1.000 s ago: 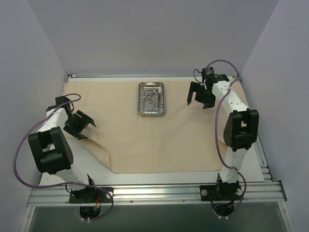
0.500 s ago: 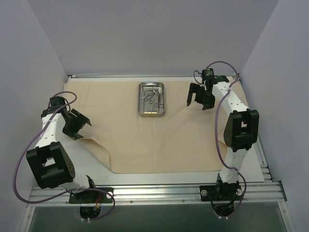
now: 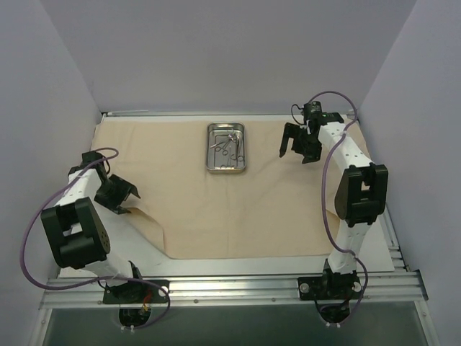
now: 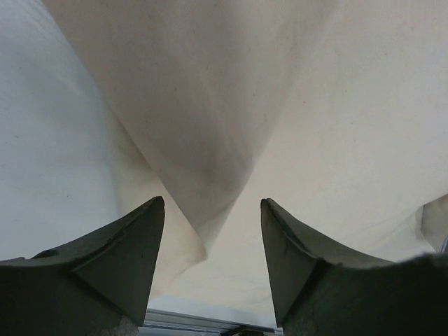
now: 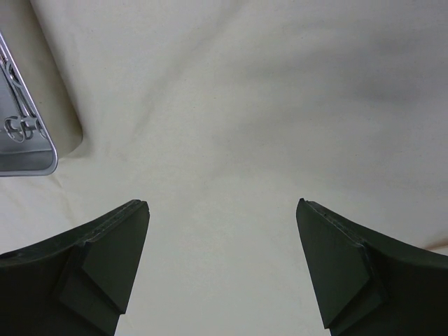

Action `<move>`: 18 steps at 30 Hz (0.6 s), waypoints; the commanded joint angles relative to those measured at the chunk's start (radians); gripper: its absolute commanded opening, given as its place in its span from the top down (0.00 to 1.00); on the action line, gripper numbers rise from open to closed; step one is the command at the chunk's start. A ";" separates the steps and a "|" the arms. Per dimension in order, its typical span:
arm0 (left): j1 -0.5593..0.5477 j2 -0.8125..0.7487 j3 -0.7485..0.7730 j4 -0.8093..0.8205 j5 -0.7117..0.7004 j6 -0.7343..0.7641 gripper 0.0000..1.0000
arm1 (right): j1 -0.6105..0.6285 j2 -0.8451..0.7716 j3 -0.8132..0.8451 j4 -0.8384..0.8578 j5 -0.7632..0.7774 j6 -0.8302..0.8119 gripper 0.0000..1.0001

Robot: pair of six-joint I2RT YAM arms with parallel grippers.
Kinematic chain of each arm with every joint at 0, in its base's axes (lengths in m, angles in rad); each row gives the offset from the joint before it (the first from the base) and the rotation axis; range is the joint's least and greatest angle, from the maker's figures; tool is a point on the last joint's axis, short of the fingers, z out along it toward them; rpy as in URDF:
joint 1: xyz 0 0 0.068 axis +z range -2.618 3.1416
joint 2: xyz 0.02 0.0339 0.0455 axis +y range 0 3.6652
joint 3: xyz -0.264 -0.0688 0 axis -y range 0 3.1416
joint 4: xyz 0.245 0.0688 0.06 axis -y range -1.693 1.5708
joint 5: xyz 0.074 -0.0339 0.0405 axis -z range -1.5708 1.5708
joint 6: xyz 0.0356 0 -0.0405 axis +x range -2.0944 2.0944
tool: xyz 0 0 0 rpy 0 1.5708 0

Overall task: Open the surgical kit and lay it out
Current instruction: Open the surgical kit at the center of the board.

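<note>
Moved nearer, the left gripper [image 3: 127, 198] is set over the rumpled near-left corner of the wrapping cloth [image 3: 238, 209], jaws parted astride a raised fold, which is not gripped. At far centre on the spread cloth the steel tray [image 3: 226, 171] is seen, forceps [image 3: 228, 144] inside; the right gripper [image 3: 297, 148] is held wide open, empty, to its right.

The beige wrapping cloth [image 3: 238, 209] lay unfolded and mostly flat over the table [image 3: 252, 264], reaching its far edge. Toward the near-left corner the cloth bunched into a raised fold. The shiny steel tray [image 3: 209, 148] sat on the cloth near the middle of the far edge, holding the silver ring-handled instruments [image 3: 229, 144] in a loose heap.
</note>
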 commanded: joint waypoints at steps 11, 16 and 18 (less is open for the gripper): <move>0.025 0.078 0.090 -0.019 -0.063 0.064 0.84 | 0.013 -0.058 0.021 -0.022 -0.035 -0.006 0.09; 0.045 -0.063 0.138 -0.177 -0.259 0.103 0.98 | 0.038 -0.036 0.022 -0.027 -0.041 -0.004 0.09; 0.049 -0.129 0.147 -0.236 -0.313 0.095 0.98 | 0.055 -0.018 0.030 -0.034 -0.044 -0.001 0.08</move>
